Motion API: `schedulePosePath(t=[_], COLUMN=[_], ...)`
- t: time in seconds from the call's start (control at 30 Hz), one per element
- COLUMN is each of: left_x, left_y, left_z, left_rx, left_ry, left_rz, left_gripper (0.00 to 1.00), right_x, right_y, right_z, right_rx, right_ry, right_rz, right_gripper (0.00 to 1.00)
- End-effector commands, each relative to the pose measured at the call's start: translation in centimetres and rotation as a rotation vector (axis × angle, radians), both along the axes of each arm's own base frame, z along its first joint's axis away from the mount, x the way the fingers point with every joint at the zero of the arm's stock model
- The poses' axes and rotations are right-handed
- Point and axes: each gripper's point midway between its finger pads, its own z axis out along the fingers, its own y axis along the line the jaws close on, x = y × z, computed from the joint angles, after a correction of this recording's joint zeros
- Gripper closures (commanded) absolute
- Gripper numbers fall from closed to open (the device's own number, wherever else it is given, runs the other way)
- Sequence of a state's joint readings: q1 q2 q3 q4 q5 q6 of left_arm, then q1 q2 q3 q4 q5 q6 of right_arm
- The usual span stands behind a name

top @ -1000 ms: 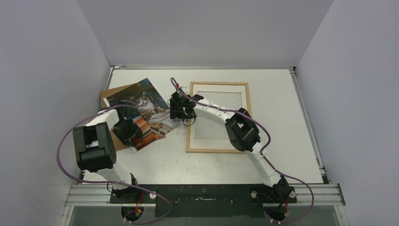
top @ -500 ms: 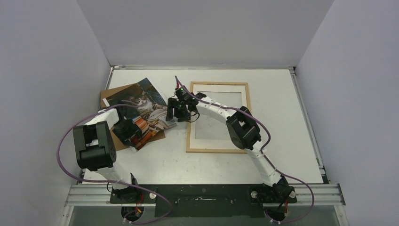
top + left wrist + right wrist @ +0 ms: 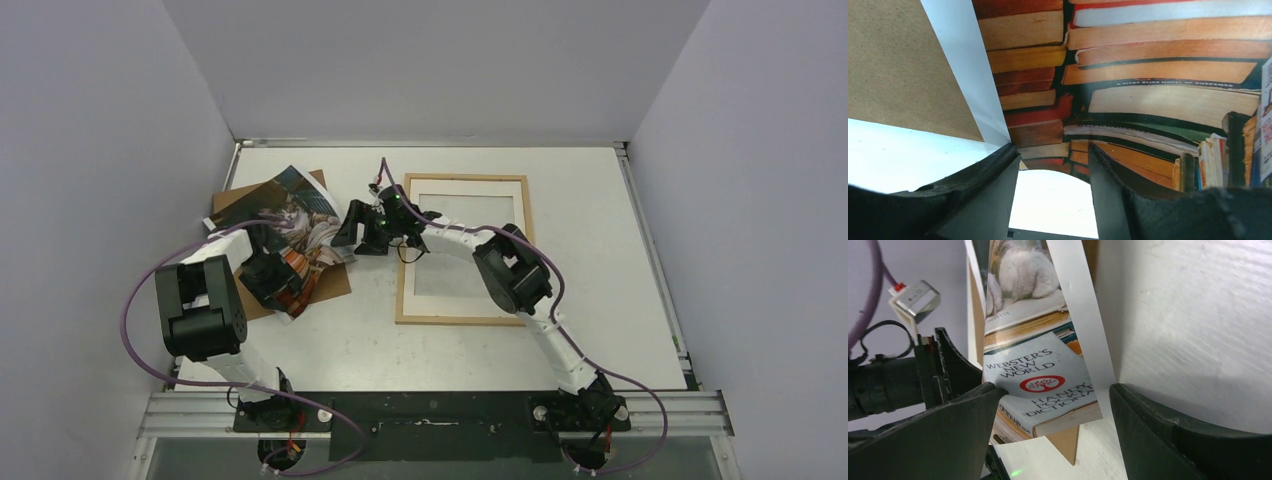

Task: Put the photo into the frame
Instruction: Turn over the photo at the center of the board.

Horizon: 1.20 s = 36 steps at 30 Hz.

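We find the photo (image 3: 290, 218) at the left of the desk (image 3: 600, 260), picture side up, lying askew over the brown backing panel (image 3: 334, 282) and buckled into a raised fold along its right side. The frame (image 3: 450, 319) lies flat near the middle of the desk, just to the right of the photo and not touching it, with the right arm crossing over it. The photo is wholly outside the frame. The left gripper (image 3: 286, 288) sits at the photo's near corner. In its wrist view the jaws stand about half apart, with the fingertips against the printed stack of books. The sheet arches up over a pale gap between them, and they clamp nothing. The right gripper (image 3: 356, 230) is at the photo's right edge, between the photo and the frame's far-left corner. Its jaws stand wide apart, and in its wrist view the upturned edge, with its white border and a dictionary cover, spans the space between the two fingers without being held
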State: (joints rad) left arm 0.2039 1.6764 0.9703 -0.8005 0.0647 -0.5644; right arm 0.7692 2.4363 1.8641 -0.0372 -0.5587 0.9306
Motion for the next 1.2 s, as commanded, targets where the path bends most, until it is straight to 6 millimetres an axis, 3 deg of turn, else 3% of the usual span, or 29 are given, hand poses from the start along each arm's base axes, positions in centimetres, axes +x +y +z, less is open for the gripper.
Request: schedulePosePath(t=[0.0,0.3,0.7,0.8,1.03,1.17], left_x=[-0.6,-0.5,-0.2,-0.2,-0.2,-0.1], left_y=[-0.1,-0.3,-0.3,-0.3,-0.4,-0.4], left_z=[-1.4,-1.6,-1.5,-1.4,-1.4,-1.3], left_rx=[-0.017,-0.027,-0.030,-0.031,-0.034,-0.032], left_ry=[0.042,0.050,0.043,0.042,0.037,0.035], left_rz=[-0.016,-0.025,-0.028,-0.027,-0.024,-0.024], left_gripper=[0.49,0.49,0.50,0.50,0.50,0.50], right_x=[0.0,-0.2,-2.6,-2.3,-0.9,-0.2], right_y=[2.1,3.6,3.4,2.8,1.1,1.3], right_z=[-0.2,3.8,6.0,5.4,7.0,8.0], right_rx=[0.154,0.368,0.408,0.329,0.339,0.381], right_ry=[0.021,0.071,0.131,0.086,0.003,-0.042], right_rz=[-0.009,-0.050,-0.128,-0.146,-0.266,-0.304], right_gripper=[0.16,0.14,0.10,0.11,0.16,0.21])
